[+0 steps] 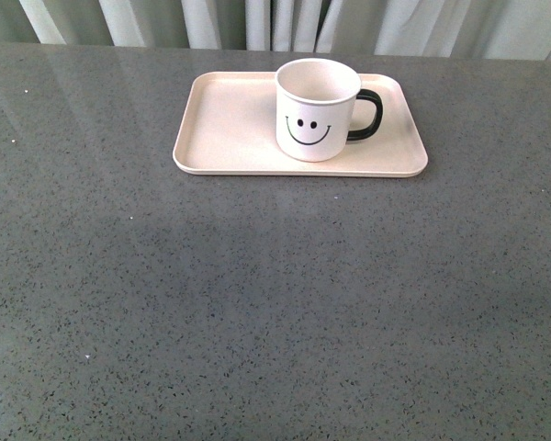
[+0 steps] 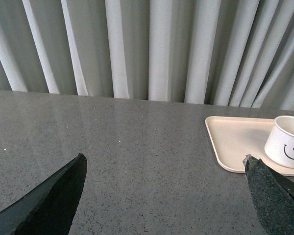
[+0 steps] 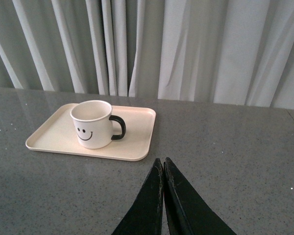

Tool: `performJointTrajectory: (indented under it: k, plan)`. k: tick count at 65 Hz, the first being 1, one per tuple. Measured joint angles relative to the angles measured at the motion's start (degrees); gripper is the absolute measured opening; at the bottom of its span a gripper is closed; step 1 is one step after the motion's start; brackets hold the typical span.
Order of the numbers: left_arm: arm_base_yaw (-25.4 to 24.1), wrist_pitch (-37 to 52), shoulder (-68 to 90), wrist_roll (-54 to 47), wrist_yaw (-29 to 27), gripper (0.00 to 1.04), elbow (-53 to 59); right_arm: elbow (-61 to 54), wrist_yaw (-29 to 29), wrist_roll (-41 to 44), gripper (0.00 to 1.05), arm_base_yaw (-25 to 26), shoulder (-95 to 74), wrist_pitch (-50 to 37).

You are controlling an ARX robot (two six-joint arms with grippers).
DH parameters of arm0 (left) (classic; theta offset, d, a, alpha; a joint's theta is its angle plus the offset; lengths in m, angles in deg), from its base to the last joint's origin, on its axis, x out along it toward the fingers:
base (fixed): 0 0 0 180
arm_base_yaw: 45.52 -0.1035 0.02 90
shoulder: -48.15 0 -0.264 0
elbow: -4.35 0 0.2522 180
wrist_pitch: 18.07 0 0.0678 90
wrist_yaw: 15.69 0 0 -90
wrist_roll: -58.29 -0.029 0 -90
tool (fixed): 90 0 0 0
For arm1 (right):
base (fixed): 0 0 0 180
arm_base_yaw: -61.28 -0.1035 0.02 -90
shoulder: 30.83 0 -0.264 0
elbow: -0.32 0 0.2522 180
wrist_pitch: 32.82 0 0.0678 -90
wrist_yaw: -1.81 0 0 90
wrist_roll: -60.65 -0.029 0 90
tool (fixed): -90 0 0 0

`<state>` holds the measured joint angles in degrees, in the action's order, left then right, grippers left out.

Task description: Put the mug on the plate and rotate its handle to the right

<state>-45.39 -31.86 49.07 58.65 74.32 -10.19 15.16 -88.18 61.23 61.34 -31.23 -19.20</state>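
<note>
The cream mug (image 1: pixel 317 110) with a black smiley face stands upright on the pale pink plate (image 1: pixel 230 129), right of its middle. Its black handle (image 1: pixel 369 117) points right in the front view. Neither gripper shows in the front view. My left gripper (image 2: pixel 164 161) is open and empty over bare table, with the plate (image 2: pixel 235 142) and mug (image 2: pixel 286 142) off to one side of it. My right gripper (image 3: pixel 162 160) is shut and empty, back from the plate (image 3: pixel 132 142); the mug (image 3: pixel 91 124) and its handle (image 3: pixel 118 127) show beyond it.
The grey speckled table (image 1: pixel 275 303) stretches in front of the plate. Pale curtains (image 1: pixel 275 23) hang along the table's far edge.
</note>
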Motion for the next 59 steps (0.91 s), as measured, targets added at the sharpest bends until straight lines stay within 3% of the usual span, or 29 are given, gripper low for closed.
performJointTrajectory:
  k: [36, 59]
  plan:
    - [0.0, 0.0, 0.0, 0.0, 0.0, 0.96, 0.0, 0.0, 0.0, 0.0, 0.97, 0.0, 0.1, 0.0]
    - [0.0, 0.0, 0.0, 0.0, 0.0, 0.96, 0.0, 0.0, 0.0, 0.0, 0.96, 0.0, 0.1, 0.0]
